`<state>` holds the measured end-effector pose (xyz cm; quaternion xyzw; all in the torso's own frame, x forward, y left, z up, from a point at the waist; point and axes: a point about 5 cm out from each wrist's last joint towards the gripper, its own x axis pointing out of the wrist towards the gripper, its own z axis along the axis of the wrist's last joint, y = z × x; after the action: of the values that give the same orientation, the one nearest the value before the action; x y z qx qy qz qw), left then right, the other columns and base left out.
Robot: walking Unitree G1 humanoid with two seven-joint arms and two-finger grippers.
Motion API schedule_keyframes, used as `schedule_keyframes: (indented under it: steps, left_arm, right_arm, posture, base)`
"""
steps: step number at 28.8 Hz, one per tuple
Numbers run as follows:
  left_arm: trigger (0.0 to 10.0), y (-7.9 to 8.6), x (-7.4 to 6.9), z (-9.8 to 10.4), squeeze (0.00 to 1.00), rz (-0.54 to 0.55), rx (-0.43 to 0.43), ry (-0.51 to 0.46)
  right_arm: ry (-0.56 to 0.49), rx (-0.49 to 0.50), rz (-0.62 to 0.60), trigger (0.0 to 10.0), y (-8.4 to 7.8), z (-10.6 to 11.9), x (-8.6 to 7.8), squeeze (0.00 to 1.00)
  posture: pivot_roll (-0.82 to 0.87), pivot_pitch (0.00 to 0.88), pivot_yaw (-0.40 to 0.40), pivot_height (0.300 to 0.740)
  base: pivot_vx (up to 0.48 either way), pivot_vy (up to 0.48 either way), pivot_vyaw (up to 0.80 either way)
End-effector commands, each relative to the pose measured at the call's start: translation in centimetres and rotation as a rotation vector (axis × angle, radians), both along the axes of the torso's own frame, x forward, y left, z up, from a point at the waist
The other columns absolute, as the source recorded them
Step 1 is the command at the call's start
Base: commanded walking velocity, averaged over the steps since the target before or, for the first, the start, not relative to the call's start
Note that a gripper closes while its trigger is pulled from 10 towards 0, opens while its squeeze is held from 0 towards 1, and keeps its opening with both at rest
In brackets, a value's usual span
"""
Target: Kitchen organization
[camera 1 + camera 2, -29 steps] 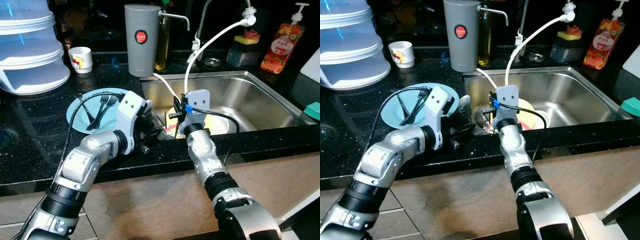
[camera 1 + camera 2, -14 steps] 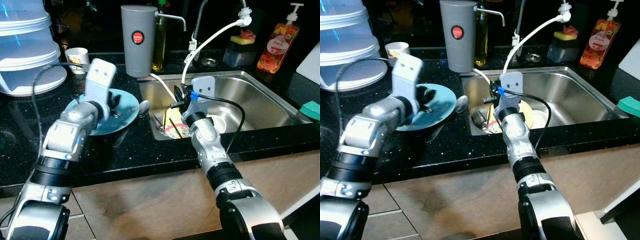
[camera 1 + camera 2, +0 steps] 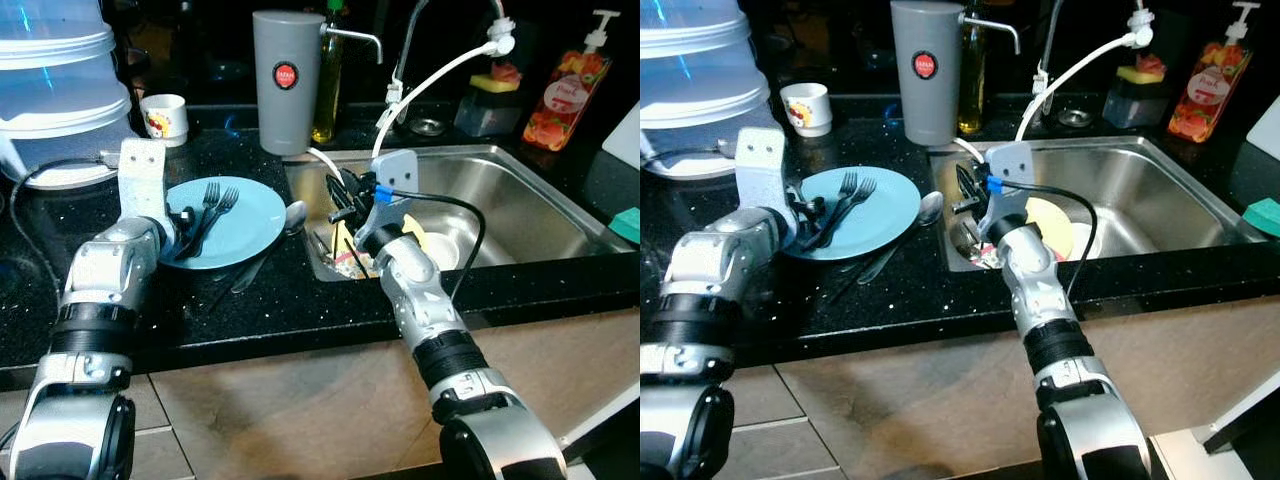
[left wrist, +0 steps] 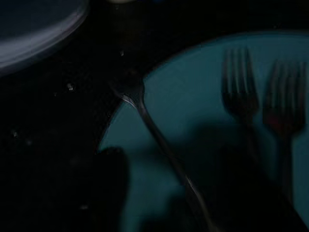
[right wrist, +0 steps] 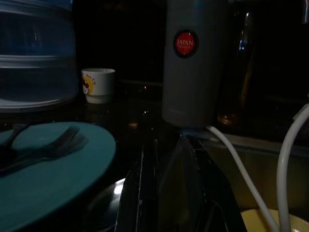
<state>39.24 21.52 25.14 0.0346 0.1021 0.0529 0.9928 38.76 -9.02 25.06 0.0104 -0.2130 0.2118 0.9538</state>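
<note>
Two forks [image 3: 205,215] on blue plate [image 3: 250,225], grey "JAPAN" canister [image 3: 287,80], right hand [image 3: 338,196] closed empty.

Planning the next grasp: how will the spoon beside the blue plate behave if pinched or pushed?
The spoon looks like polished metal, so probably stiff and slippery. It lies flat on the glossy black counter, bowl toward the sink, so it will likely slide or spin rather than lift.

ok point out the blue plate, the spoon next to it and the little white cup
blue plate [image 3: 255,218]: left eye view, on a bare part right of the forks.
spoon [image 3: 295,214]: left eye view, on its bowl by the sink edge.
white cup [image 3: 165,118]: left eye view, on its printed side.
</note>
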Motion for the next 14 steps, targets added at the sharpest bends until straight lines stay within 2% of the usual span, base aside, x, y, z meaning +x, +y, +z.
schedule_keyframes:
  steps: [1, 4, 5, 6, 7, 9, 13, 14]
  left_arm:
    - [10.0, 0.7, 0.2, -0.6, 0.6, 0.04, 0.033, 0.032]
    - [10.0, 0.7, 0.3, -0.7, 0.6, 0.045, 0.036, 0.038]
    - [10.0, 0.6, 0.6, -1.2, 0.15, 0.04, 0.048, 0.057]
    - [10.0, 0.6, 0.7, -1.3, 0.15, 0.037, 0.057, 0.063]
    - [10.0, 0.5, 0.8, -1.5, 0.04, 0.027, 0.054, 0.074]
    - [10.0, 0.4, 0.9, -1.6, 0.0, 0.026, 0.051, 0.079]
    - [10.0, 0.2, 1.3, -1.9, 0.0, -0.008, 0.057, 0.11]
    - [4.7, 0.2, 1.4, -2.2, 0.0, -0.013, 0.062, 0.125]
  right_arm:
    - [0.011, 0.018, 0.002, 10.0, -0.5, 0.0, -0.1, 0.0]
    - [0.014, 0.019, 0.003, 10.0, -0.5, -0.1, -0.1, 0.0]
    - [0.018, 0.017, 0.005, 10.0, -0.6, -0.1, -0.2, 0.0]
    - [0.019, 0.016, 0.006, 10.0, -0.6, -0.1, -0.2, 0.0]
    - [0.021, 0.016, 0.007, 10.0, -0.6, -0.2, -0.2, 0.0]
    - [0.022, 0.017, 0.008, 10.0, -0.6, -0.2, -0.2, 0.0]
    - [0.036, 0.021, 0.012, 10.0, -0.8, -0.2, -0.2, 0.0]
    - [0.041, 0.024, 0.013, 10.0, -0.8, -0.2, -0.2, 0.0]
  posture:
    - [0.1, 0.074, -0.023, 0.74]
    - [0.1, 0.074, -0.022, 0.74]
    - [0.1, 0.076, -0.021, 0.74]
    - [0.1, 0.076, -0.02, 0.74]
    - [0.1, 0.076, -0.02, 0.74]
    - [0.1, 0.076, -0.02, 0.74]
    - [0.11, 0.08, -0.016, 0.74]
    - [0.1, 0.08, -0.014, 0.74]
  base:
    - [0.0, 0.0, 0.0]
    - [0.0, 0.0, 0.0]
    - [0.0, 0.0, 0.0]
    - [0.0, 0.0, 0.0]
    - [0.0, 0.0, 0.0]
    - [0.0, 0.0, 0.0]
    - [0.0, 0.0, 0.0]
    - [0.0, 0.0, 0.0]
